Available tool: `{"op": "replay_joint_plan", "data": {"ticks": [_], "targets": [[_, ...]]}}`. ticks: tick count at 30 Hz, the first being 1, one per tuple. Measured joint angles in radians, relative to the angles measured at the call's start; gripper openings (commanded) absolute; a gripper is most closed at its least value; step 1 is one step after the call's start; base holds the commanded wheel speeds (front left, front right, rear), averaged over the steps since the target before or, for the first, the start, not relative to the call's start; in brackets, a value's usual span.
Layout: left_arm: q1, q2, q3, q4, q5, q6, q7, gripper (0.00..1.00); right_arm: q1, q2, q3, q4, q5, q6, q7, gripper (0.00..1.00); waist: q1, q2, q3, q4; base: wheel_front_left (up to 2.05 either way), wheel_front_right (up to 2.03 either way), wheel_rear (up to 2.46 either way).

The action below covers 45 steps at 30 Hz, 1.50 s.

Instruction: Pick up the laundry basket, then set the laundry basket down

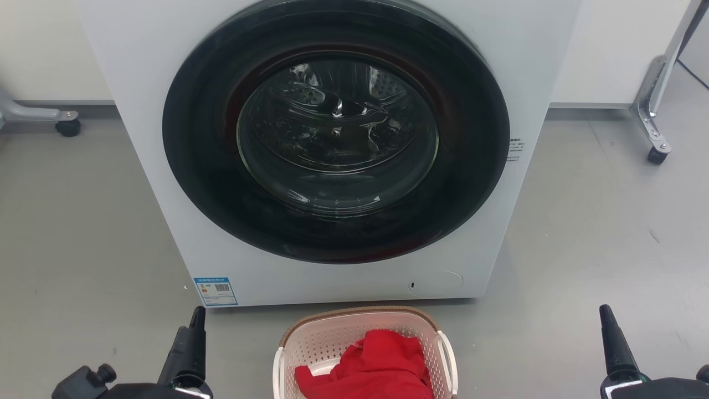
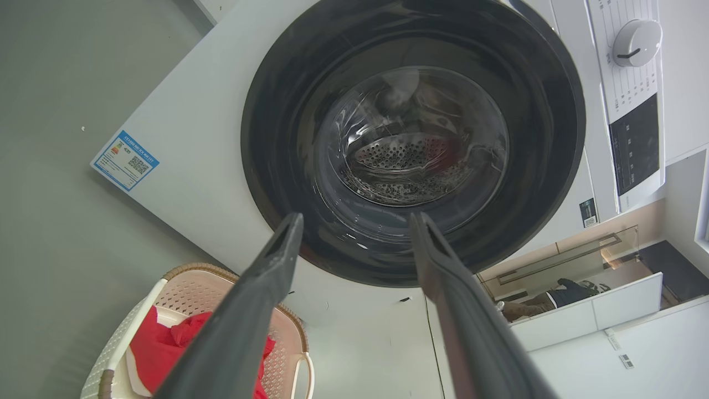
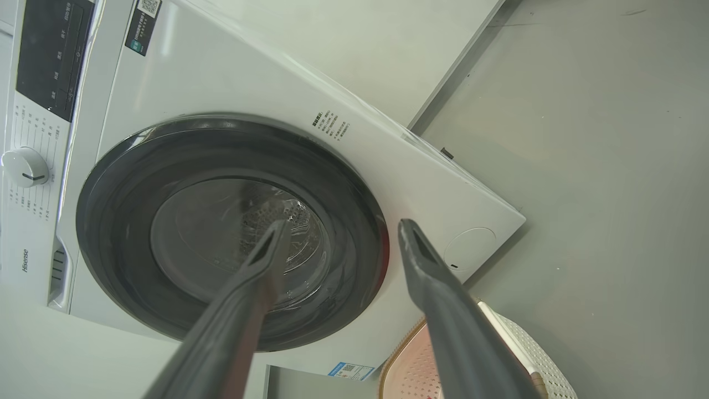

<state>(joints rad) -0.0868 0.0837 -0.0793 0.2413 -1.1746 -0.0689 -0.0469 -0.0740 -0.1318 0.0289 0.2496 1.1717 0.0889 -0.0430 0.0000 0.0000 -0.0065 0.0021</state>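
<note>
Basket: perforated plastic, woven-look rim. Cloth: red, soft folds. Washer: smooth white panel, glossy dark door. Floor: matt grey.

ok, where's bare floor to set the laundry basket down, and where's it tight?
Free: grey floor left of the washing machine, out to the caster; grey floor right of it, out to the wheeled metal leg. Tight: the narrow strip between the laundry basket and the machine's front. Left end effector and right end effector, both open, flank the basket.
</note>
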Motion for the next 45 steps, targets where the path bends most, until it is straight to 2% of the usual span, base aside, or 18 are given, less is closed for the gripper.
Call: {"op": "replay_joint_plan", "data": {"ticks": [17, 45], "targets": [[-0.004, 0.045, -0.117, -0.015, 0.313, 0.062, -0.062, 1.0, -0.002, -0.055, 0.112, -0.019, -0.289, -0.064, -0.065, 1.0, 0.0, 0.0, -0.01, 0.001, 0.0, 0.0, 0.0], [-0.003, 0.054, -0.221, 0.016, 0.658, 0.143, -0.16, 1.0, 0.003, -0.101, 0.252, -0.008, -0.637, -0.136, -0.163, 1.0, 0.0, 0.0, -0.017, 0.002, 0.0, 0.0, 0.0]]}}
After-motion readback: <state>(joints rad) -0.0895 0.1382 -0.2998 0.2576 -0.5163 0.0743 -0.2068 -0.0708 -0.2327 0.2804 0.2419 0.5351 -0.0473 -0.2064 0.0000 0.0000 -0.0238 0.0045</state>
